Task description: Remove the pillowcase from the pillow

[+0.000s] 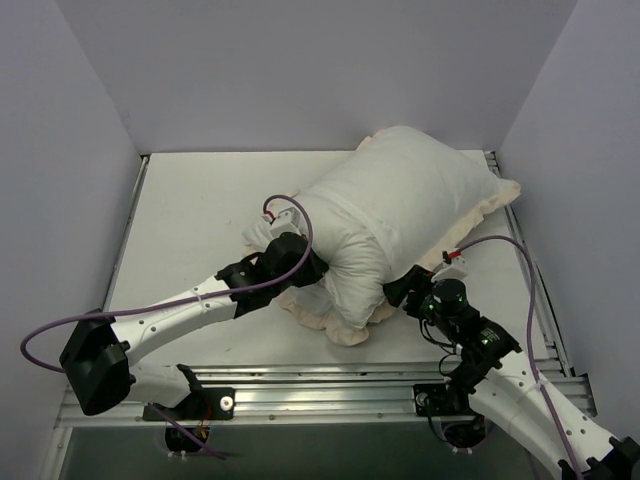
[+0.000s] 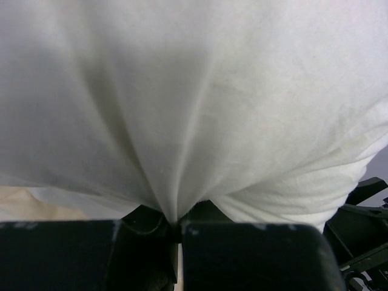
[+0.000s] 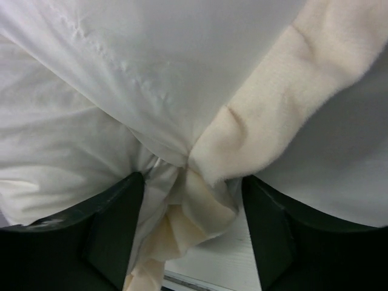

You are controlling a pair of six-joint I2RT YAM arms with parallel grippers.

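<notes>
The plump white pillow lies slantwise at the table's middle on the pillowcase, whose cream frill shows at the far right and at the near end. No grey face shows. My left gripper is at the pillow's near-left side. In the left wrist view it is shut, pinching a fold of white pillow fabric. My right gripper is at the pillow's near-right side. In the right wrist view it is open, with bunched white fabric and cream frill between the wide-apart fingers.
White walls close in the table at the left, back and right. A metal rail runs along the near edge between the arm bases. Part of the right arm shows in the left wrist view.
</notes>
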